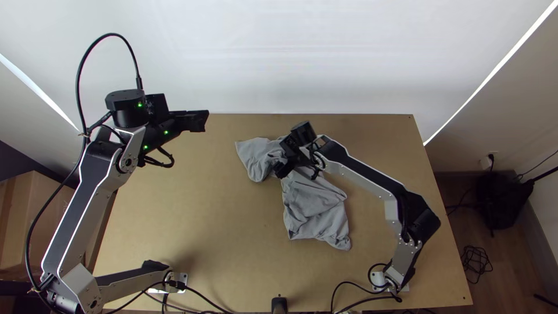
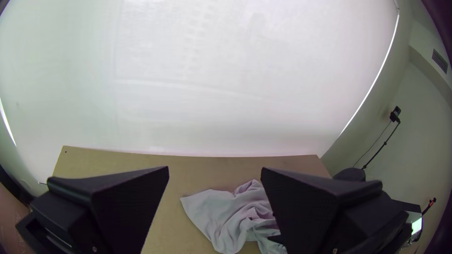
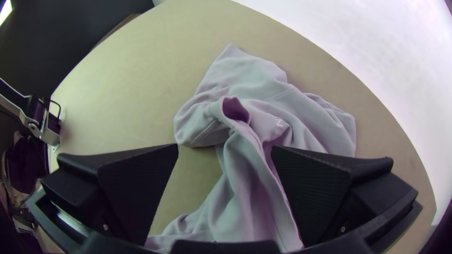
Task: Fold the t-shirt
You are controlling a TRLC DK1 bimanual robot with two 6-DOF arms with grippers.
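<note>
Above the bunched shirt [image 1: 314, 203], the right tool [image 3: 225, 148] is hanging spread, the left tool [image 2: 215, 168] gaping too; overlapping folds [image 3: 249, 164] are probably risking a multi-layer pinch.

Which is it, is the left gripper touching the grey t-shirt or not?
Apart. In the top view, the left gripper ends short of the grey t-shirt, with bare wooden tabletop between them.

Sm. white mark [image 3: 278, 123] on grey t-shirt [image 3: 254, 94], R wrist view; no txt legible.
</note>
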